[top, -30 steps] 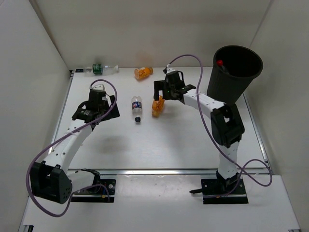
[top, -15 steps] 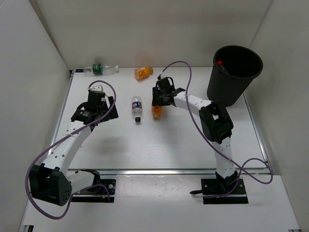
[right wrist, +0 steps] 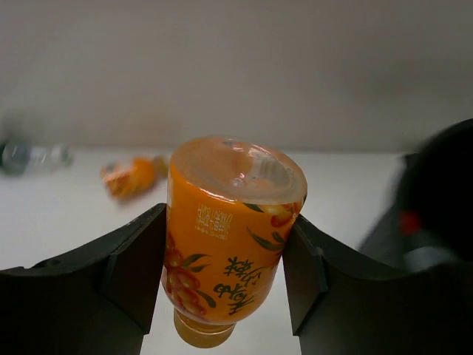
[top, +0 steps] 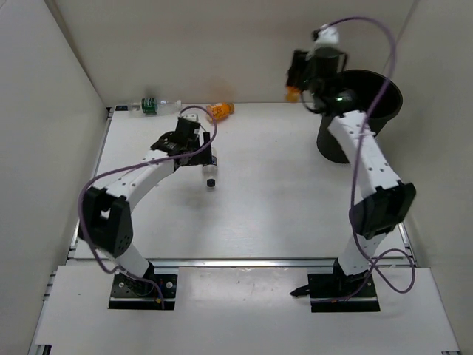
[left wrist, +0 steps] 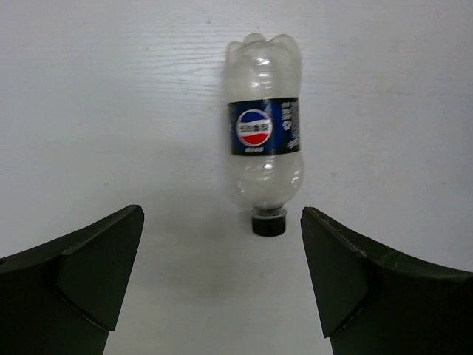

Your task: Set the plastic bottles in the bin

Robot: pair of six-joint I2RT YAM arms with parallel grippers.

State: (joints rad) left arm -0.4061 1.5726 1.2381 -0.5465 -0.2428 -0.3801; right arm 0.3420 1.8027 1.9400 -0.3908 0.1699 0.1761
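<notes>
My right gripper [top: 296, 83] is raised high just left of the black bin [top: 386, 95] and is shut on an orange bottle [right wrist: 230, 237], cap down; a bit of orange shows in the top view [top: 293, 94]. My left gripper [left wrist: 222, 251] is open and empty, its jaws wide apart just short of the cap of a clear bottle with a dark blue label [left wrist: 262, 151] lying on the table. In the top view this gripper [top: 201, 153] hovers over that bottle [top: 211, 176]. A second orange bottle [top: 219, 110] and a green-labelled bottle [top: 151, 106] lie by the back wall.
White walls close the table at the back and both sides. The bin stands at the back right corner; its edge [right wrist: 443, 185] with a red spot inside [right wrist: 410, 220] shows blurred in the right wrist view. The second orange bottle [right wrist: 129, 176] lies below on the table.
My right gripper took hold of the orange bottle in mid-table and lifted it up and right to beside the bin. My left gripper swung right and back to over the blue-labelled bottle.
</notes>
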